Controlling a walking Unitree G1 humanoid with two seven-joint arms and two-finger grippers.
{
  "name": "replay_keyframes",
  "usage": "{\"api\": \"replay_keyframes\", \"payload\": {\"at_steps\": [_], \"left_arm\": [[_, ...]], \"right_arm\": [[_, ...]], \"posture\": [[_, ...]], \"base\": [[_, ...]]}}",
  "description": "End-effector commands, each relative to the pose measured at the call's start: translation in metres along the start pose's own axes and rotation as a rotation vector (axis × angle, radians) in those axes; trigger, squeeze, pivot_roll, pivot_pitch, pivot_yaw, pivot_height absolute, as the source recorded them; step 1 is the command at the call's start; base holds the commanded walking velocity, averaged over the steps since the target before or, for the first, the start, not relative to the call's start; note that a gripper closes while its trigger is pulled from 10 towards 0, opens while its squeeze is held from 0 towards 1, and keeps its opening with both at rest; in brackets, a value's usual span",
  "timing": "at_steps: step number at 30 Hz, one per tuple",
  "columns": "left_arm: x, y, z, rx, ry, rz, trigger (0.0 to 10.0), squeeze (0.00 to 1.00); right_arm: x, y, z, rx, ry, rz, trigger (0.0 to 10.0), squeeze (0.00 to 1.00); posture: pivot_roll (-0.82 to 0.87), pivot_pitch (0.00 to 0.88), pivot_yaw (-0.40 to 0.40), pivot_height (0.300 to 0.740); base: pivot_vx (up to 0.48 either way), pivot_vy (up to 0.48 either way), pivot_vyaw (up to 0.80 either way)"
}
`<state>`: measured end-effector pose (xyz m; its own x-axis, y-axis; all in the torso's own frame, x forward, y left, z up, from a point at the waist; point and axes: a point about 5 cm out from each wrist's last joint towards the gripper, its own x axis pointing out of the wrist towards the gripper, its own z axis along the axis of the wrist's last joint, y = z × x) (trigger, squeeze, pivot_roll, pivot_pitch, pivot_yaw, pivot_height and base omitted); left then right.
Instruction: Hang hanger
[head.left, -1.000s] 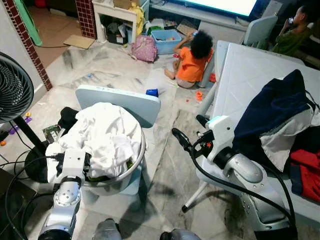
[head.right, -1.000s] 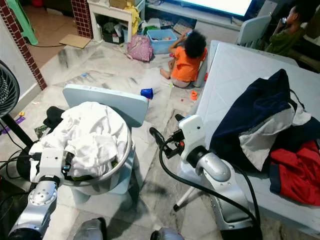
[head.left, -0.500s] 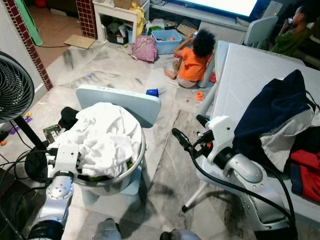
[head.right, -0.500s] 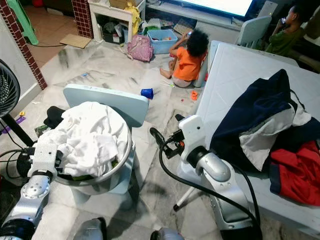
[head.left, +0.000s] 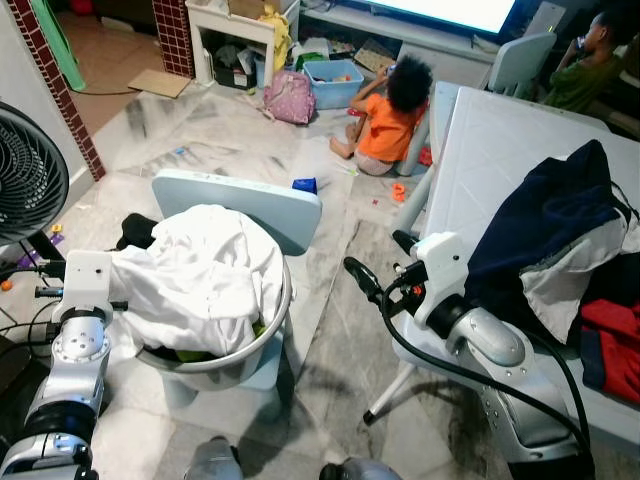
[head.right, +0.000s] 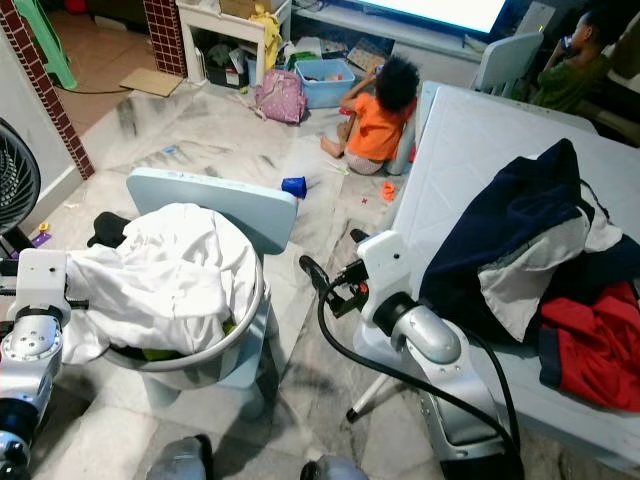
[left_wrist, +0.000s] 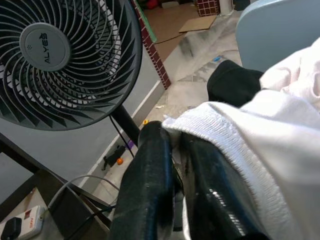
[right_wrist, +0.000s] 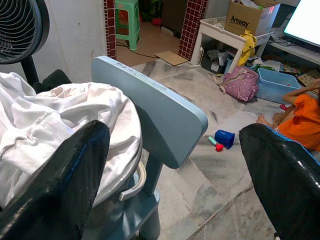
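floor (head.left: 200, 140): marble, open upper left; toys, person (head.left: 385, 110) top centre
table (head.right: 470, 150): right, clothes (head.right: 530, 250) at edge
left gripper (left_wrist: 172, 165): clamped on white cloth (left_wrist: 260, 145), fan (left_wrist: 65, 55) behind
right gripper (right_wrist: 175, 175): fingers wide apart, facing basin (head.left: 255, 345), chair (right_wrist: 155, 115)
hanger: can't tell where

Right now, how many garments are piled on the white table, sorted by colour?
Navy blue: 1, the jacket
White or grey: 1, the piece partly under the jacket
Red: 1, the garment near the table edge
Total: 3
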<state>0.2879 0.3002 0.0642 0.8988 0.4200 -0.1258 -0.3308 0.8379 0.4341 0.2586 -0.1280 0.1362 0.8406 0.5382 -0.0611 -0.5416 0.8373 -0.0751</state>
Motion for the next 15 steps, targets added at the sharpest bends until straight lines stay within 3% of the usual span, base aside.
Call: {"api": "replay_keyframes", "payload": {"at_steps": [1,2,3,4,5,6,7,12,15], "left_arm": [[0.001,-0.005,0.006,-0.057,0.000,0.016,2.5,0.00],[0.001,-0.005,0.006,-0.057,0.000,0.016,2.5,0.00],[-0.002,-0.016,0.009,-0.092,-0.004,-0.014,4.0,0.00],[-0.004,-0.021,0.010,-0.101,-0.009,-0.029,4.0,0.00],[-0.010,-0.028,0.011,-0.121,-0.012,-0.047,10.0,0.00],[-0.014,-0.031,0.010,-0.131,-0.008,-0.039,10.0,0.55],[-0.023,-0.036,0.007,-0.154,0.011,-0.031,10.0,1.00],[-0.045,-0.046,-0.006,-0.205,0.098,-0.033,10.0,1.00],[-0.051,-0.042,-0.011,-0.191,0.107,-0.037,10.0,1.00]], "right_arm": [[-0.002,-0.001,-0.002,-0.002,0.010,-0.002,10.0,0.00],[-0.002,-0.001,-0.002,-0.002,0.010,-0.002,10.0,0.00],[-0.001,-0.002,-0.002,-0.003,0.010,-0.002,10.0,0.00],[-0.001,-0.002,-0.002,-0.003,0.011,-0.002,10.0,0.00],[-0.001,-0.002,-0.002,-0.003,0.011,-0.001,10.0,0.00],[0.000,-0.002,-0.002,-0.003,0.011,0.001,10.0,0.00],[0.000,-0.002,-0.003,-0.001,0.013,0.005,10.0,0.00],[0.003,0.001,-0.004,0.008,0.013,0.023,10.0,0.00],[0.005,0.002,-0.005,0.013,0.014,0.031,10.0,0.00]], "posture": [[-0.02,0.084,-0.113,0.740],[-0.02,0.084,-0.113,0.740],[-0.02,0.081,-0.114,0.740],[-0.02,0.081,-0.114,0.740],[-0.01,0.079,-0.113,0.740],[-0.01,0.078,-0.114,0.740],[-0.01,0.077,-0.113,0.740],[0.01,0.072,-0.112,0.740],[0.01,0.068,-0.109,0.740]], "base": [[0.000,0.000,0.00],[0.000,0.000,0.00],[0.000,0.000,0.00],[0.000,0.000,0.00],[0.000,0.000,0.00],[0.000,0.000,0.00],[0.000,0.000,0.00],[0.000,0.000,0.00],[0.000,0.000,0.00]]}}
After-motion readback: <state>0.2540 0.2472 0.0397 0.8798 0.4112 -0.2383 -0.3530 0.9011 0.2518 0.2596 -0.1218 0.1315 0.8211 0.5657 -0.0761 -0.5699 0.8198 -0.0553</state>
